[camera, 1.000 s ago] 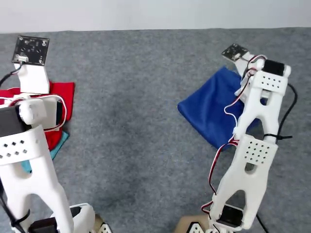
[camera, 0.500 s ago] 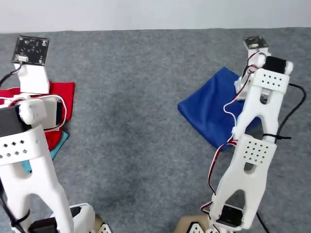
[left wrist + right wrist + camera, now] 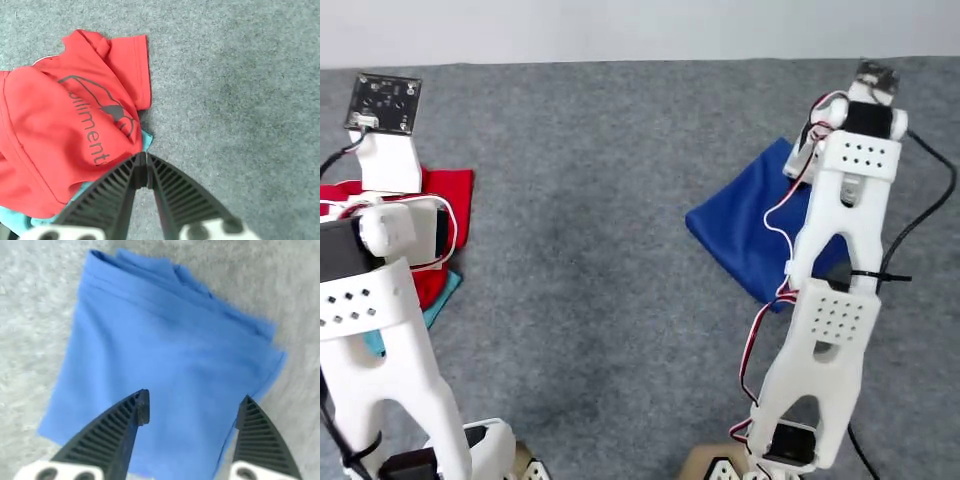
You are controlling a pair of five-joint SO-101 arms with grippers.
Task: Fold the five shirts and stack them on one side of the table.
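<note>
From above, the folded blue shirt lies at the right, well apart from the red shirt on a teal shirt. Left wrist: the left gripper is clenched, empty. Right wrist: the right gripper is spread over the blue shirt, so stacking seems unfinished.

3 shirts: red, teal, blue.

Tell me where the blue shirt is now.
In the high view the folded blue shirt lies on the right side of the table, partly under the right arm, below its open jaws.
</note>
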